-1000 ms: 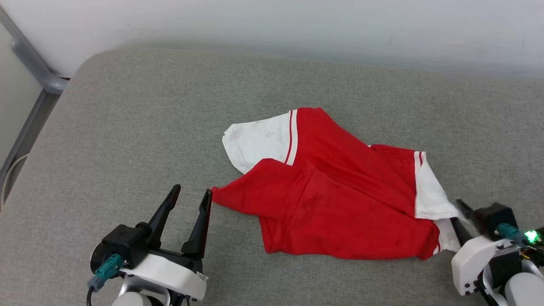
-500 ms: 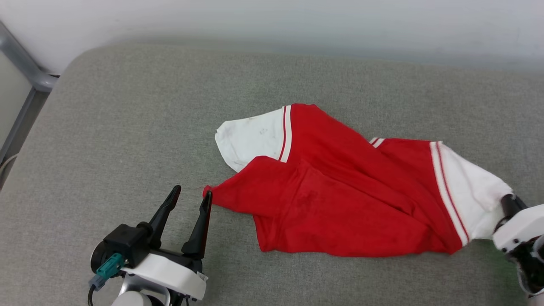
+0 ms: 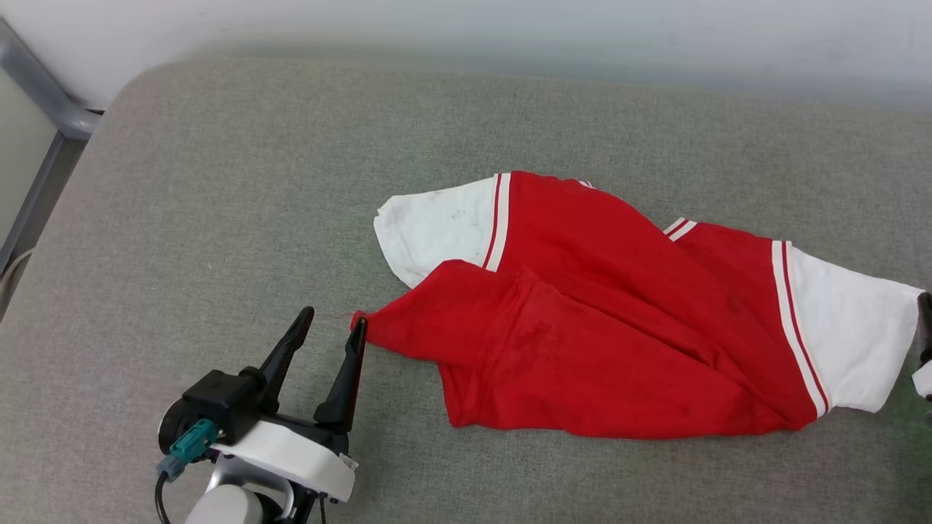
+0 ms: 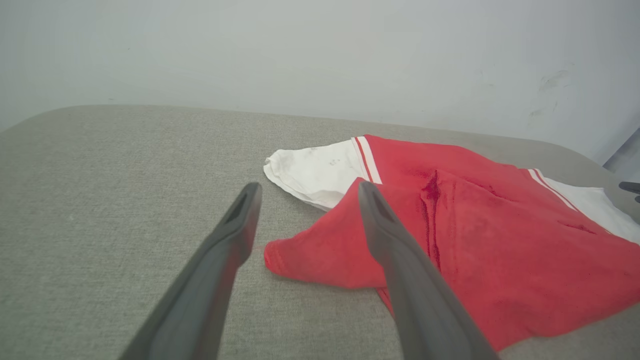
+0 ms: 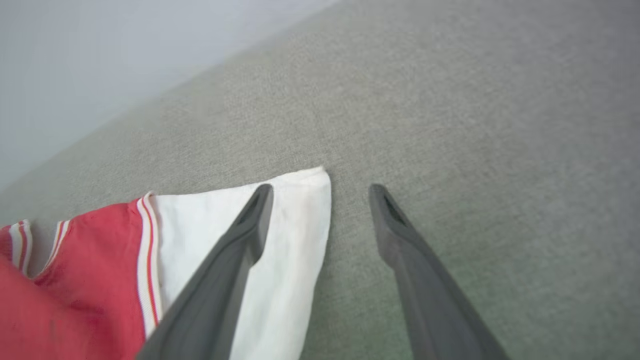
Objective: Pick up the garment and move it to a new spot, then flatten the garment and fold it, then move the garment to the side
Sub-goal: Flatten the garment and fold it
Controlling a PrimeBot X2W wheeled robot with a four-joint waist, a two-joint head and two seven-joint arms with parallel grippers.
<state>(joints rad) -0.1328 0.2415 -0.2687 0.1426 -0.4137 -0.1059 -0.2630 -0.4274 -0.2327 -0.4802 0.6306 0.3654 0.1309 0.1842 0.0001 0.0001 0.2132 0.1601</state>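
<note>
The garment (image 3: 597,327) lies crumpled on the grey cushion, red body creased and partly doubled over, no lettering showing. One white sleeve (image 3: 437,229) points left, the other (image 3: 852,342) is spread out to the right. My left gripper (image 3: 333,320) is open, its right fingertip raised near the garment's red corner (image 4: 280,255). My right gripper (image 5: 321,192) is open over the right sleeve's end (image 5: 300,240): one finger is above the white cloth, the other above bare cushion. One dark finger (image 3: 925,324) of it shows at the head view's right edge.
The grey fabric cushion (image 3: 218,182) runs back to a white wall (image 3: 510,29). A grey metal frame (image 3: 44,102) stands past its rounded far left corner. Bare cushion lies left of the garment and behind it.
The right gripper has drawn the right sleeve out to the right, spreading it flat, and now stands open over its end. The left gripper has stayed open by the red corner.
</note>
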